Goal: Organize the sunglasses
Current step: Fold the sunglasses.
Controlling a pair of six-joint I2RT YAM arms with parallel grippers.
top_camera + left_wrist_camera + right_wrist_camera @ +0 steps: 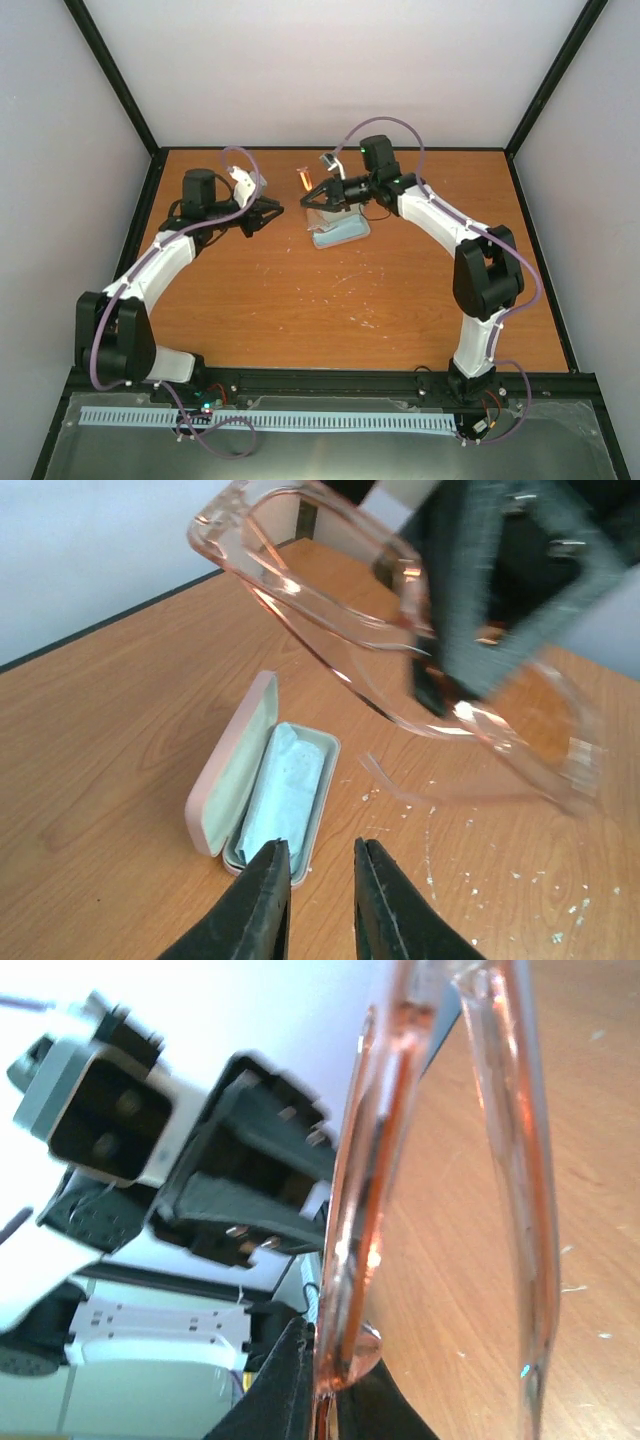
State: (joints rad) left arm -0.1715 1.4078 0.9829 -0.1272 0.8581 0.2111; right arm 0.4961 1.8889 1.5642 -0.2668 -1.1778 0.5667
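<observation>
My right gripper (320, 193) is shut on the sunglasses (305, 181), a see-through amber pair, and holds them in the air above the table's far middle. In the right wrist view the frame (365, 1210) is pinched between my fingertips (335, 1380). In the left wrist view the sunglasses (330, 590) hang above and nearer the camera than the open pink case (235, 770), clear of it. My left gripper (320, 865) is open and empty. In the top view it (262, 215) is left of the case (340, 238).
A light blue cloth (288, 785) lies folded inside the case's lower half. White flecks and scratches (470, 860) mark the brown table in front of the case. Black frame posts and pale walls enclose the table.
</observation>
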